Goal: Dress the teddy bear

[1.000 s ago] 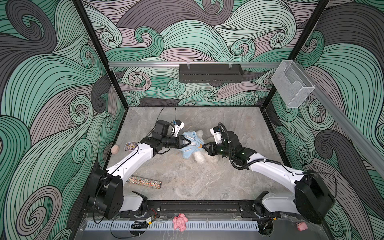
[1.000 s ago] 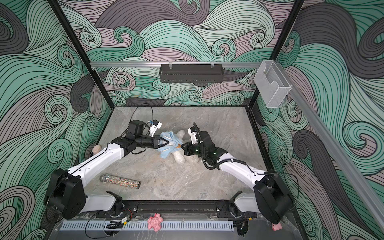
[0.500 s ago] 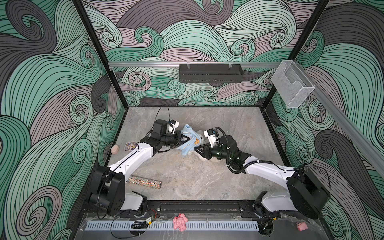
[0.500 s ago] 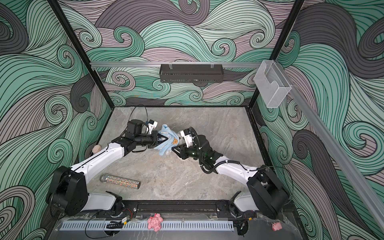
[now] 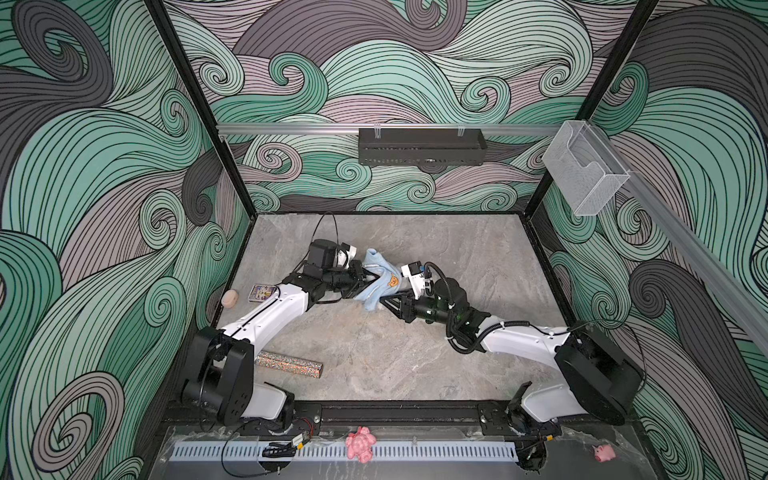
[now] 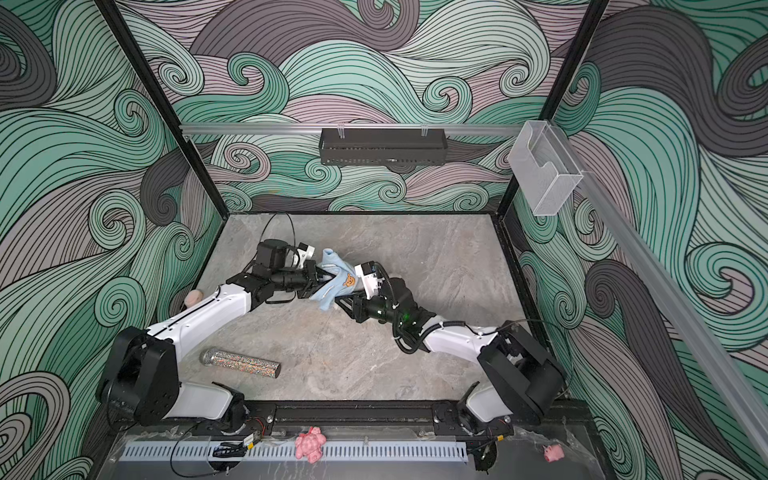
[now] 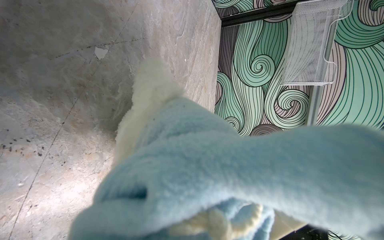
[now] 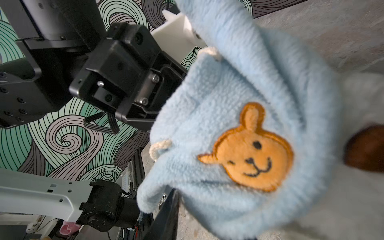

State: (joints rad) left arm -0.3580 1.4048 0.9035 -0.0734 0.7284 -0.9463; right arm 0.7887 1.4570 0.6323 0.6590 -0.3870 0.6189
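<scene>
The teddy bear (image 7: 145, 89) is up at the middle of the desk (image 5: 415, 357), toward the rear, caught between the two arms and nearly swallowed by a light-blue garment (image 5: 380, 282). Only cream fur pokes out past the fleece in the left wrist view, and in both top views the cloth hides the bear almost entirely. Whether it touches the desk, I cannot tell. The left gripper (image 5: 368, 277) is clamped tight on the garment's edge, its tips buried in the fleece. The right gripper (image 5: 384, 297) comes in level with it from the other side, its fingers in view beside the cloth, partly open, though whether they are closing cannot be made out. An orange bear-face patch (image 8: 249, 149) is stitched on the garment, a smiling face with no lettering. Out to the left lies a small printed card pack (image 5: 262, 293), its print too small to read, with a peach ball (image 5: 229, 298) just beside it at the wall. A glitter tube (image 5: 289, 364) lies near the left arm's base. Past the front rail sit a pink lumpy toy (image 5: 360, 444) and, well apart to the right, a pink pig (image 5: 603, 452). A black tray (image 5: 422, 146) hangs on the rear wall, its inside out of sight. A white wire-mesh holder (image 5: 584, 174) is mounted on the right rail.
</scene>
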